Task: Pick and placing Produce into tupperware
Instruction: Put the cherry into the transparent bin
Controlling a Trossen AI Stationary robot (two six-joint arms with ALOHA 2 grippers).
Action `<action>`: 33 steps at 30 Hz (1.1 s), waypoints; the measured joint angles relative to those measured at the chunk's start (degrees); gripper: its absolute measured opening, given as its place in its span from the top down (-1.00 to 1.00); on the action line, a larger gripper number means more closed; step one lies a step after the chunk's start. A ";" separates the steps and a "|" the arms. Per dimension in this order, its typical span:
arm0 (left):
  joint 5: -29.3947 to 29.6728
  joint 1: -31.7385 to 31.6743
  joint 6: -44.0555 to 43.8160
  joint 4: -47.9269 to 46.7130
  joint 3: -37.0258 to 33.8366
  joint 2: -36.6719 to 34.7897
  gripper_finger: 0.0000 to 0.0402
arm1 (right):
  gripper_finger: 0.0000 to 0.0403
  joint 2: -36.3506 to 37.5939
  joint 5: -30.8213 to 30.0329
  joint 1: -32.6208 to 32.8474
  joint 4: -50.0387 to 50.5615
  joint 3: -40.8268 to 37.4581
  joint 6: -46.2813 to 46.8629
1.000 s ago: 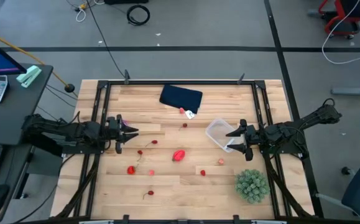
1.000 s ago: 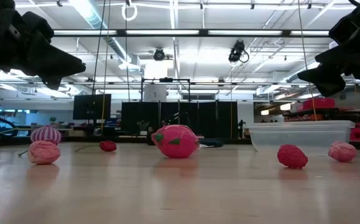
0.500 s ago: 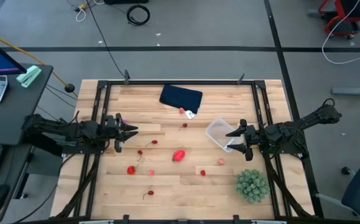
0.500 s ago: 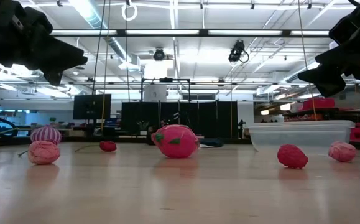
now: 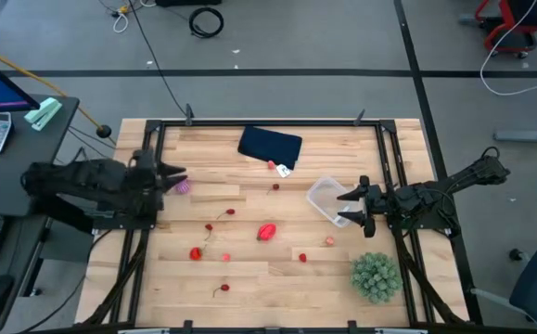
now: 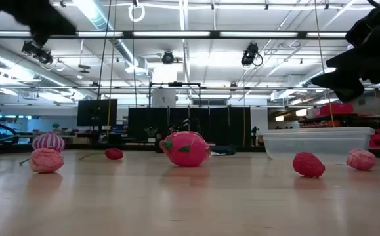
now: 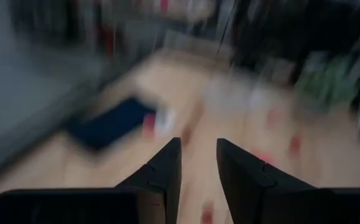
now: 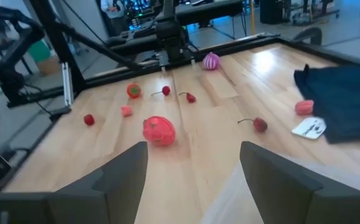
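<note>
Tiny red and pink produce lies scattered on the wooden table: a larger red piece (image 5: 267, 231) (image 8: 158, 130), small red ones (image 5: 196, 252) (image 5: 302, 257), a pink one (image 5: 329, 241), and a purple one (image 5: 183, 186) (image 8: 211, 61) beside my left gripper. The clear tupperware (image 5: 324, 199) (image 6: 317, 141) stands near the table's right side. My right gripper (image 5: 344, 209) (image 8: 192, 149) hovers open over the tupperware's right part. My left gripper (image 5: 179, 174) (image 7: 198, 152) is raised at the table's left edge, its fingers a little apart and holding nothing.
A dark navy folded cloth (image 5: 270, 145) lies at the far edge with a white tag (image 5: 284, 171) and a pink piece (image 5: 273, 165) beside it. A bushy green plant (image 5: 376, 276) stands at the near right. A black frame (image 5: 147, 158) runs along the table's sides.
My left arm has pulled back toward the table's left edge and risen, still showing at the top left of the low view; the purple piece it stood over now shows. The produce and tupperware have not moved.
</note>
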State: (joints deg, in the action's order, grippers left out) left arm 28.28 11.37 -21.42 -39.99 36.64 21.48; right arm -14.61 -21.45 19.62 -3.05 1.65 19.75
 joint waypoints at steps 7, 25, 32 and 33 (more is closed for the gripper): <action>-6.30 3.90 -13.90 -2.55 -3.24 14.77 0.46 | -0.32 -0.01 -2.24 0.00 -0.78 0.00 -5.65; -0.84 11.42 -15.60 20.80 -4.08 49.36 0.47 | -0.32 -0.02 -2.19 0.00 -6.04 0.00 -20.92; -1.06 4.72 -15.09 21.27 -4.08 55.93 0.47 | -0.32 -0.02 -2.16 0.00 -8.79 0.00 -21.18; -1.39 4.06 -15.06 21.87 -4.08 56.49 0.47 | -0.32 -0.02 -2.17 0.00 -8.81 0.00 -21.59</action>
State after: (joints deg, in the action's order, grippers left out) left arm 26.89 15.44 -36.48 -18.12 32.56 77.97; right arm -14.63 -23.61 19.62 -11.86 1.65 -1.84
